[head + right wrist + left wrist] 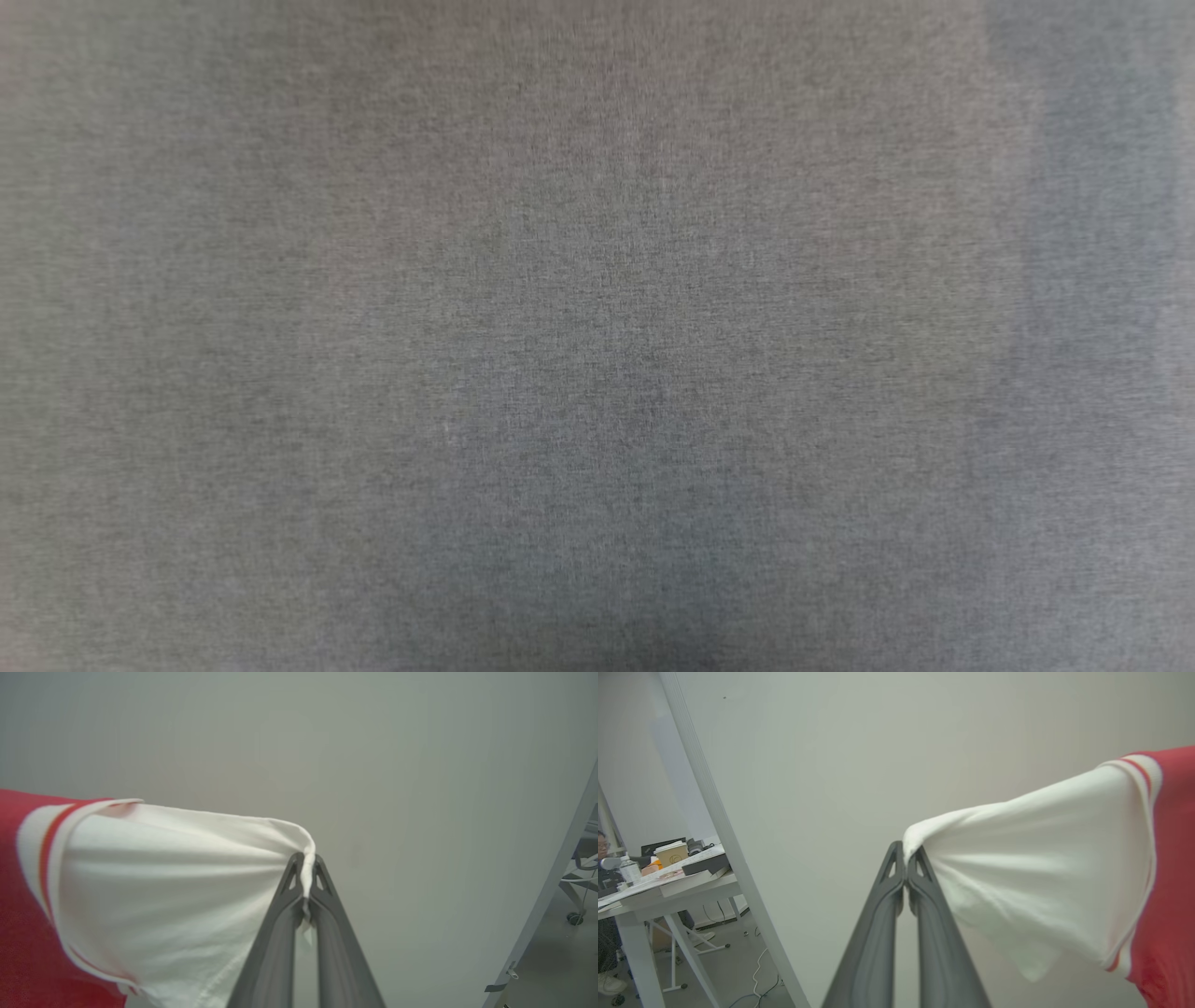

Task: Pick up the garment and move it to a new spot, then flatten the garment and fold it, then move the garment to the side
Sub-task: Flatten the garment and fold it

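Observation:
The garment (pixel 1041 868) hangs in the air, stretched between my two grippers. In the left wrist view its white sleeve runs rightward to a red-and-white striped seam and the red body (pixel 1174 858). My left gripper (pixel 906 851) is shut on the tip of that sleeve. In the right wrist view the other white sleeve (pixel 163 868) runs leftward to the red body (pixel 18 914), and my right gripper (pixel 306 861) is shut on its bunched edge. The head view gives a blurred grey woven surface (pixel 597 336) very near the lens; I cannot tell what it is.
A pale wall (pixel 878 742) stands behind the garment. A white slanted post (pixel 714 812) and a desk (pixel 668 886) with a cup, boxes and a seated person (pixel 602 858) are at the left. A grey post (pixel 560 872) and a chair wheel (pixel 574 918) are at the right.

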Controlling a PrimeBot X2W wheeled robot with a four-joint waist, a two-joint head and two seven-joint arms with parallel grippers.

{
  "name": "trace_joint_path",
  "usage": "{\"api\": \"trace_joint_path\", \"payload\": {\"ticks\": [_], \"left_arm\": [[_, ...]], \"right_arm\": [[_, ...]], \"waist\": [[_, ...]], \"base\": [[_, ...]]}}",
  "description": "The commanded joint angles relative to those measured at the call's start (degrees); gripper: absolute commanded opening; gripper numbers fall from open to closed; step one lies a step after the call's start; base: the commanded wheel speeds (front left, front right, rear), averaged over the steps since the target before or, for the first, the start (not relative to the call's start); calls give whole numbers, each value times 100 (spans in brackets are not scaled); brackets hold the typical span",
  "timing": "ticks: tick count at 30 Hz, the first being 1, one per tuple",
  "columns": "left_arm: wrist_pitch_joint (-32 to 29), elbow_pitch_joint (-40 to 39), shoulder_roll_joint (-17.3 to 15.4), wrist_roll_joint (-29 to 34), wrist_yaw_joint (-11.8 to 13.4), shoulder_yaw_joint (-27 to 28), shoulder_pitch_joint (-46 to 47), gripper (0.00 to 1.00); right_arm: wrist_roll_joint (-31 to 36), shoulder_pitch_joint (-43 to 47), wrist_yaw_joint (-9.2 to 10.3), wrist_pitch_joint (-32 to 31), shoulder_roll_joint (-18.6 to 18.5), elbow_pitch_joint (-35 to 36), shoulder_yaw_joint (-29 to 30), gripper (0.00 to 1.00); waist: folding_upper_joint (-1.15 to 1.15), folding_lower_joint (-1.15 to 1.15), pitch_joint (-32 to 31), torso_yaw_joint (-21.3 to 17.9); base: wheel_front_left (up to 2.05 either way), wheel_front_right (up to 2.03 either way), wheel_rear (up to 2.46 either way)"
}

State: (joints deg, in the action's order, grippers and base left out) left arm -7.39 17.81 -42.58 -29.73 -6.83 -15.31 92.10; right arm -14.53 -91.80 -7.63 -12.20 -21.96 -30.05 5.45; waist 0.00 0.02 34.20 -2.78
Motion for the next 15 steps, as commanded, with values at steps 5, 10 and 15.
{"api": "trace_joint_path", "payload": {"ticks": [5,10,15], "left_arm": [[775,763,116,368,-15,-238,625,0],[1105,1293,291,309,-45,-473,676,0],[1474,1668,494,127,-58,-696,282,0]], "right_arm": [[487,-518,14,585,159,-756,248,0],[649,-691,14,972,280,-1188,238,0],[548,-478,14,1348,336,-1401,-92,0]], "waist": [[0,-2,546,-29],[0,-2,652,-5],[0,-2,619,30]], "base": [[0,0,0],[0,0,0],[0,0,0]]}}
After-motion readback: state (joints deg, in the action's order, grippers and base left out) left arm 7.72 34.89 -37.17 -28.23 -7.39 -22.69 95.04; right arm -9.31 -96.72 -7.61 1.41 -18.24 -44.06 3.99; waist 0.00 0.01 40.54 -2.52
